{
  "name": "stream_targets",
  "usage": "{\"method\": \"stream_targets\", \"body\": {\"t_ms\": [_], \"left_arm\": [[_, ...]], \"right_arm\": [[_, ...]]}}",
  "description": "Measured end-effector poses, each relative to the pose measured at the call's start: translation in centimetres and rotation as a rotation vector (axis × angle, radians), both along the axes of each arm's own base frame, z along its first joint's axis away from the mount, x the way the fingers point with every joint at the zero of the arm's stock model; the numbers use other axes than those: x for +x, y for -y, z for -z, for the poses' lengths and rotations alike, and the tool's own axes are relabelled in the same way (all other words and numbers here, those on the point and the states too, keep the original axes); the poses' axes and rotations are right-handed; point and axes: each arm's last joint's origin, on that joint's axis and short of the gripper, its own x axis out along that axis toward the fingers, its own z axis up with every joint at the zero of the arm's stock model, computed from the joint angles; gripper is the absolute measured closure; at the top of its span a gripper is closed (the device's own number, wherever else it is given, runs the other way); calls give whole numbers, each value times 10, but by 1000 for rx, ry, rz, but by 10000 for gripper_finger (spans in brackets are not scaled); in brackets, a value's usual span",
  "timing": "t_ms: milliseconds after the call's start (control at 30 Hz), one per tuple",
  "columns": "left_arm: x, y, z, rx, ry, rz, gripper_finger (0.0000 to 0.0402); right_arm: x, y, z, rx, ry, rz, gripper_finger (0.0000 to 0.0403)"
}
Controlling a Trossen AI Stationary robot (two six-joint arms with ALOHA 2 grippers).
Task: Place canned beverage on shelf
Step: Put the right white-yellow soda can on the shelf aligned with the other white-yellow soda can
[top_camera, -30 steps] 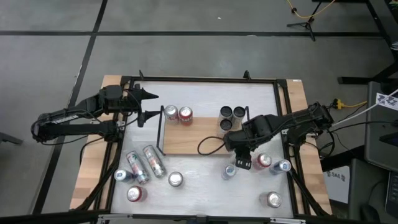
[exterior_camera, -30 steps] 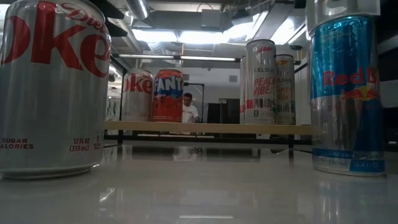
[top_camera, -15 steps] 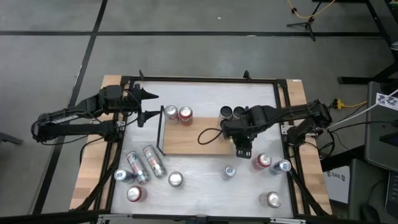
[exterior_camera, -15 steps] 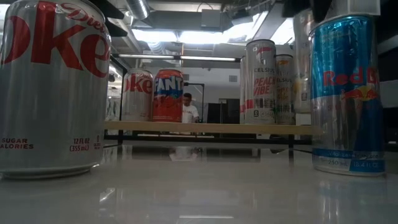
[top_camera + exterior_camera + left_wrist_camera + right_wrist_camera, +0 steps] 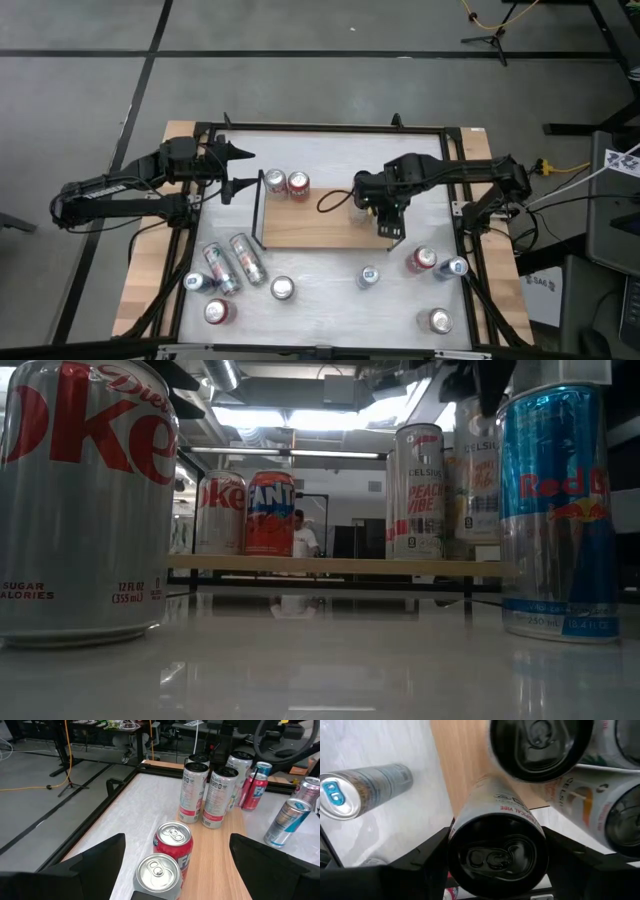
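My right gripper is shut on a slim black-topped can over the right end of the shelf, a light-brown board with black end rails. In the low view the can hangs beside the slim cans standing on the board. Slim cans stand at the shelf's far right. A silver can and a red can stand at its far left. My left gripper waits open to the left of the shelf, its fingers on either side of those two cans but short of them. My right gripper pinches the slim can between its two fingers, on the side wall just under the top rim. The fingers come from above, pointing down. The can hangs upright over the board, close to the slim cans standing there.
Several cans stand or lie on the white table in front of the shelf: two lying at the left, upright ones at the right and a blue-topped one. A Diet Coke can and a Red Bull can stand near the low camera. A person shows in the room behind.
My right gripper has carried the slim can from over the table in front of the shelf toward the far edge. It is now over the shelf's right end, beside the slim cans there, and the can has stayed upright in the hold.
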Motion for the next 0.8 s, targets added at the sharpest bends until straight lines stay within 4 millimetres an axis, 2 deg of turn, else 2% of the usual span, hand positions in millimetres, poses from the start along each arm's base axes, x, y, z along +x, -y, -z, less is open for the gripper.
{"method": "stream_targets", "body": {"t_ms": [233, 800], "left_arm": [[0, 0, 0, 0, 0, 0, 49], [0, 0, 0, 1, 0, 0, 49]], "right_arm": [[1, 10, 0, -7, 3, -13, 145], [1, 10, 0, -34, 11, -37, 145]]}}
